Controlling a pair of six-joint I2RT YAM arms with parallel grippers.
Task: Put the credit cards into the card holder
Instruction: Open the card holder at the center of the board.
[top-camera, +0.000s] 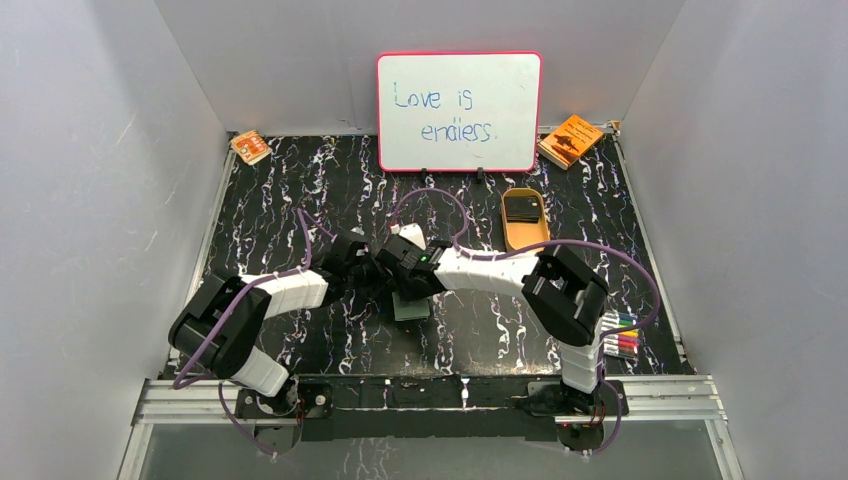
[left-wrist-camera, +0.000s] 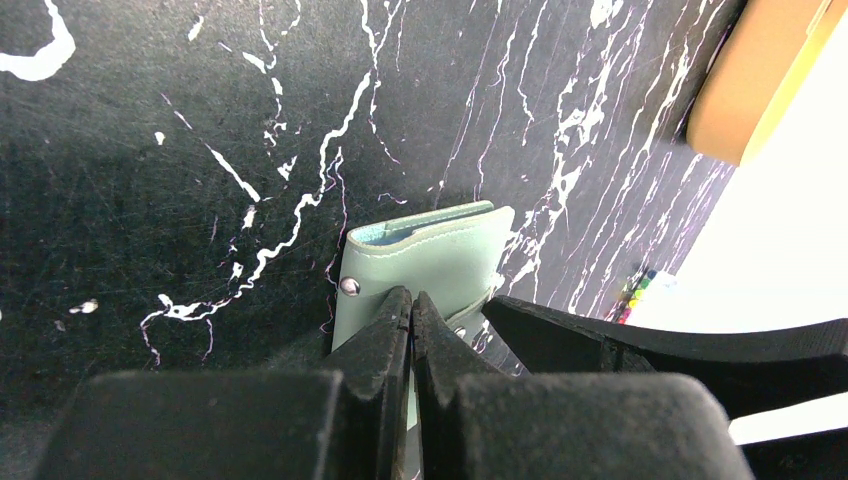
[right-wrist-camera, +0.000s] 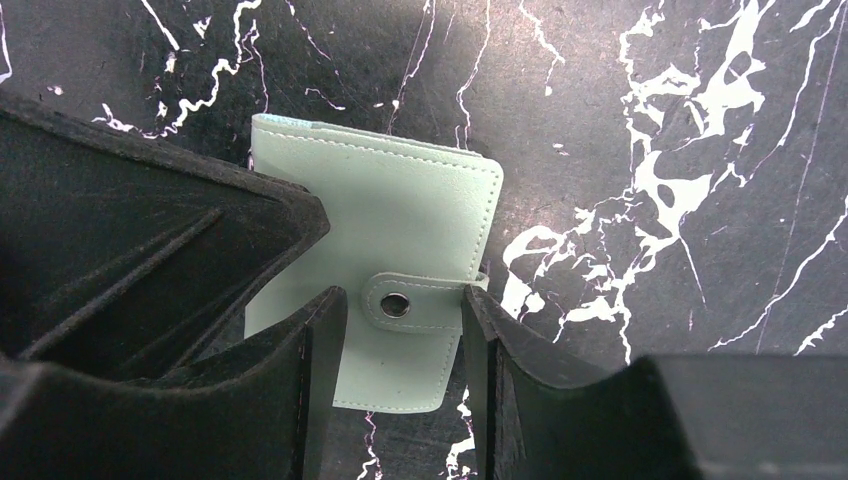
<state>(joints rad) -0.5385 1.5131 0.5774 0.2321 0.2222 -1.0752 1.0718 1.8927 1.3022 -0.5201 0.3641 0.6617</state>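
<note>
Left gripper (left-wrist-camera: 411, 300) pinched shut on one edge of the card holder (right-wrist-camera: 400, 210), which lies snapped closed on the worktop (right-wrist-camera: 650, 120), my right gripper (right-wrist-camera: 400, 300) parted astride its snap tab (right-wrist-camera: 435, 300); risk, I judge: if that pinch slips, tugging the tab drags the holder instead of unsnapping it

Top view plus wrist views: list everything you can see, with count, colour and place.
card holder: one, pale green, table centre
credit cards: dark stack, count unclear, in the tray
tray: one, tan, right of centre
whiteboard: one, pink-framed, back centre
booklets: two, orange, back left and back right
markers: one bundle, mixed colours, near right
table: one, black with white veining
left gripper: shut on the card holder's edge
right gripper: open over the card holder
</note>
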